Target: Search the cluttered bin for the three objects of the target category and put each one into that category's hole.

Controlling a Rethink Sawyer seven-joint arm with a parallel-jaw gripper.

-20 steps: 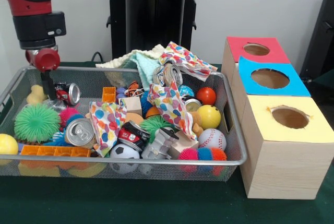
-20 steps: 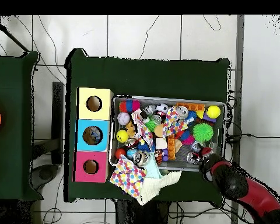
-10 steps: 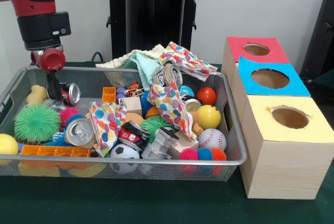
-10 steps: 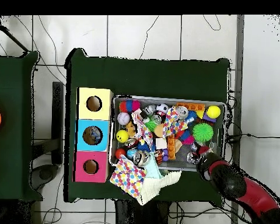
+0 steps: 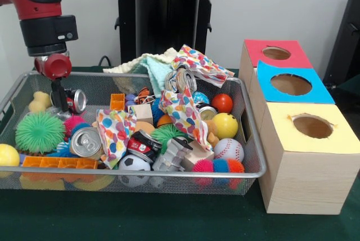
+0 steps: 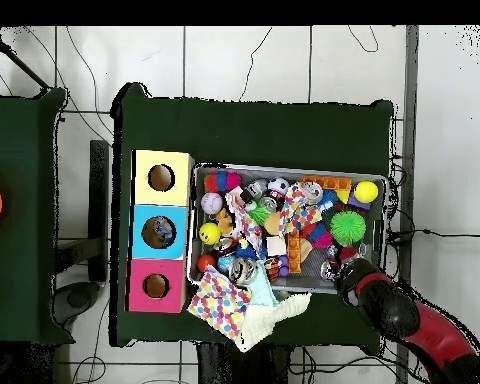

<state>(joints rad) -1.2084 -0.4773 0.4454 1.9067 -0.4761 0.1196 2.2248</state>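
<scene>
Although the arm [image 5: 39, 5] has drifted slightly along the bin's far corner over the last second, the gripper [image 5: 58, 103] remains low beside the red-labelled can [image 5: 73, 100], and whether its fingers are spread or pinching the can cannot be told. The wire bin [image 5: 247, 140] holds the clutter unchanged: spotted cloths [image 5: 183, 112], balls, blocks and a silver can [image 5: 85, 141] lying nearer the front rail. My judgement is that a can pick is in hand and something already lies in the blue one of the three boxes [image 5: 306, 157]; their red, blue and yellow holes stand beside the bin. Green cloth [image 6: 254, 125] covers the table, on a pale tiled floor [image 6: 244, 60].
</scene>
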